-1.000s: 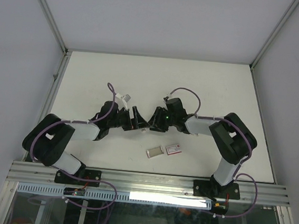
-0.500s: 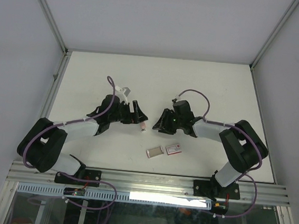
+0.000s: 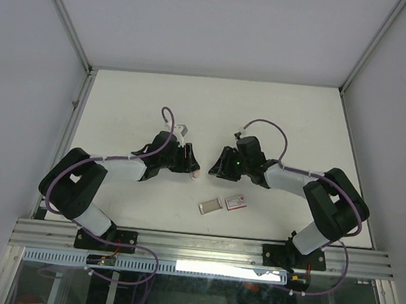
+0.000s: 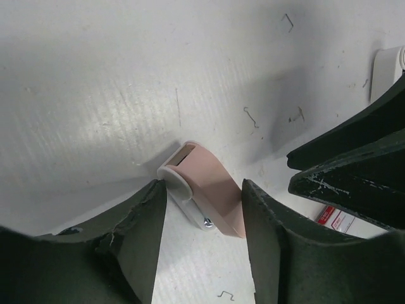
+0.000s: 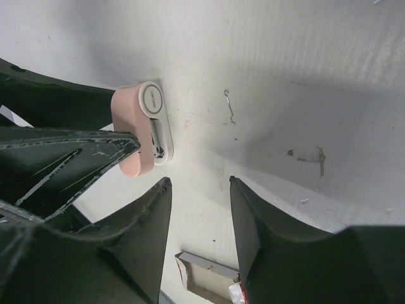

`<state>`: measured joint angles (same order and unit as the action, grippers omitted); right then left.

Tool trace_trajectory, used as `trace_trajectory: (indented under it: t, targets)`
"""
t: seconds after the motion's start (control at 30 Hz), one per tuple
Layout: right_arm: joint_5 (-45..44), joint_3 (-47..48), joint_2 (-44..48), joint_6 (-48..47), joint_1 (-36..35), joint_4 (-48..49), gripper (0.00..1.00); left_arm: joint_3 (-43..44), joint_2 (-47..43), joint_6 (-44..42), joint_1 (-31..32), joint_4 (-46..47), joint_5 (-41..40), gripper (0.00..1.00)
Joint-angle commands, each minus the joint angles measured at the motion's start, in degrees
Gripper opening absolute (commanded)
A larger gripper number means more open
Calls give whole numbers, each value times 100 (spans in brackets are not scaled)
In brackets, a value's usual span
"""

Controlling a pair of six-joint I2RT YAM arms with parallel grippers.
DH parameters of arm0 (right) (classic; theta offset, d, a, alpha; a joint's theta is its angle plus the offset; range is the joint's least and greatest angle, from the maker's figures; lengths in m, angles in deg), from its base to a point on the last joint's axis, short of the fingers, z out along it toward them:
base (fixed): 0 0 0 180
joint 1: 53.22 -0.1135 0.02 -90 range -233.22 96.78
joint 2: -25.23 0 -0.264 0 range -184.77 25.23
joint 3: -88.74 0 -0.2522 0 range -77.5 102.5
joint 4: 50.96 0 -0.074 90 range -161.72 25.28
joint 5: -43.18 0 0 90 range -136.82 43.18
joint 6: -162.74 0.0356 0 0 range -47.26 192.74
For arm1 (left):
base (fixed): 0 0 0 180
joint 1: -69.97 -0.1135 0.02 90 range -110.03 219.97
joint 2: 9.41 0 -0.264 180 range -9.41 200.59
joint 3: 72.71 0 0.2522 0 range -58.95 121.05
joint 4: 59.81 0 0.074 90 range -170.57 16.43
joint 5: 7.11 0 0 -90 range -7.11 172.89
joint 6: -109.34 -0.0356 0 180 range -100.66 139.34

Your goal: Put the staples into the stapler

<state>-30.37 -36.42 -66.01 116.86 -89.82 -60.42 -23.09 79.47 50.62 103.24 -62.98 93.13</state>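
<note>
L jaws pinch stapler, its long axis along them; R jaws spread, empty. Staples box lies nearer your R arm.

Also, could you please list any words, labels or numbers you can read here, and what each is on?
No text is legible.
On the pink stapler: small print on its white oval cap, too small to read.
On the staple box: printed white label, too blurred to read.

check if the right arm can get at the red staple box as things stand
Probably yes. The staple box lies in the open, close below the right tool in the top view. That tool's jaws stand open and empty, and nothing lies between them.
</note>
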Motion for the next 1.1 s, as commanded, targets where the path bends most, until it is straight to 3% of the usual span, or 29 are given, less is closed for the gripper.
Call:
trace_trajectory:
  t: [0.0,0.23,0.47,0.63,0.87,1.07]
  targets:
    - [-393,72,405,-457,-217,160,45,61,223,-291,233,-736,-881,46]
    - [-1291,326,395,-1104,-895,118,51,-48,50,95,257,-718,-805,44]
    - [-2496,734,130,-1281,-1623,-42,60,-128,-641,443,138,-497,-673,78]
    - [-3175,1082,-120,-1042,-1927,-354,62,-237,-1128,536,-251,-391,-671,90]
    - [-3418,1346,-245,-544,-2097,-563,64,-472,-1349,718,-625,213,-117,92]
    - [-3411,1360,-120,-138,-2098,-599,65,-404,-916,705,-638,712,813,89]
